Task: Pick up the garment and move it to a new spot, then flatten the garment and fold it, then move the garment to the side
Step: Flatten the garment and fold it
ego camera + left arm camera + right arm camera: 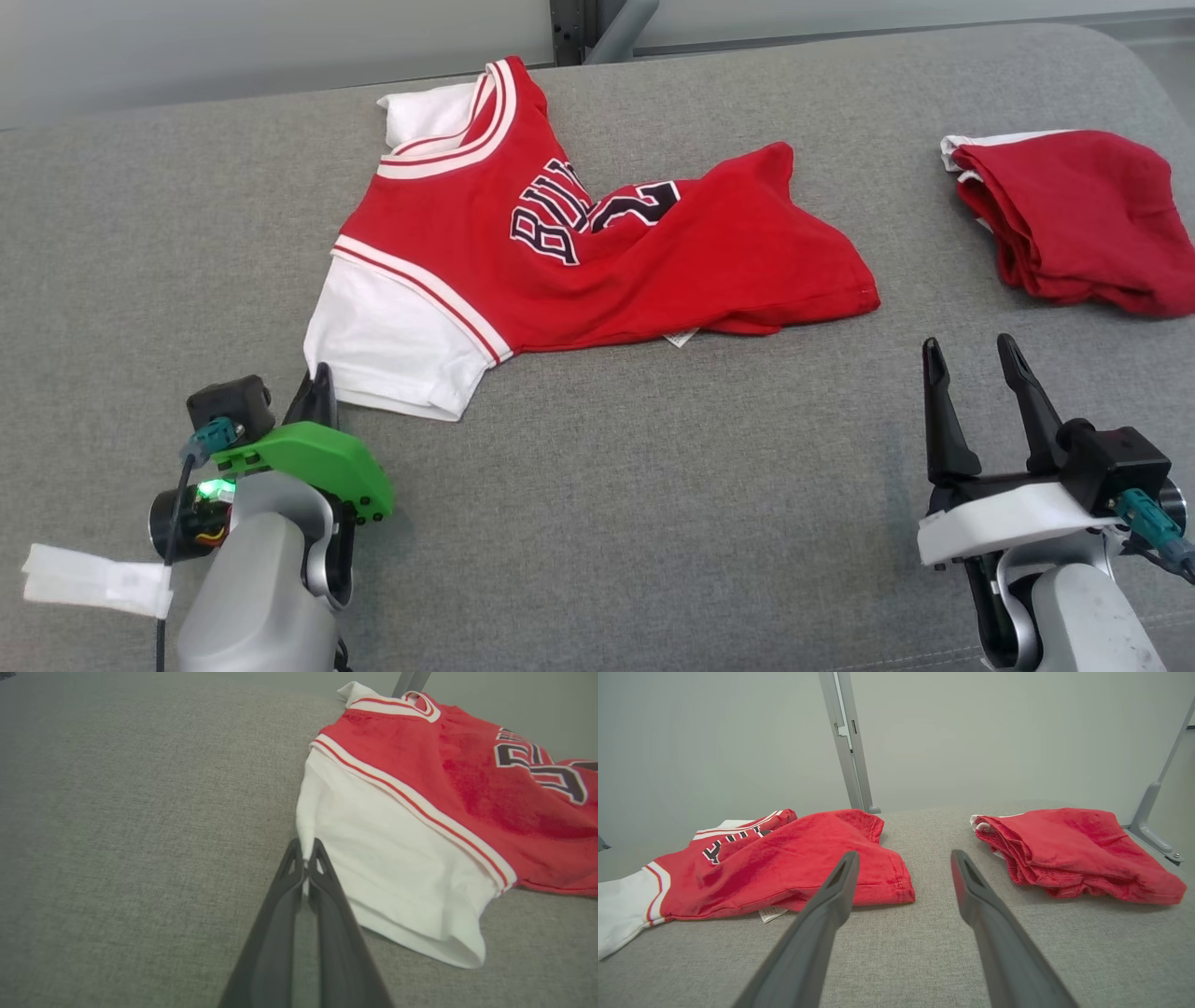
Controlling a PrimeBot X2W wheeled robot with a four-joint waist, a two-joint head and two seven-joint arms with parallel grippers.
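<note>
Two garments lie well apart on the grey pad (653, 523): one jersey (560, 252) spread at centre, its white sleeve (397, 872) edge seemingly pinched between the pressed-together fingers of the left gripper (306, 851), and one folded red bundle (1074, 215) beyond the right gripper (976, 359), whose fingers stand apart.

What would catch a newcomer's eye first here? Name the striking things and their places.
The crumpled red jersey lies centrally on the grey surface, its white sleeve edge pinched in the shut left tool. A folded red garment sits far right, beyond the open right tool.
</note>
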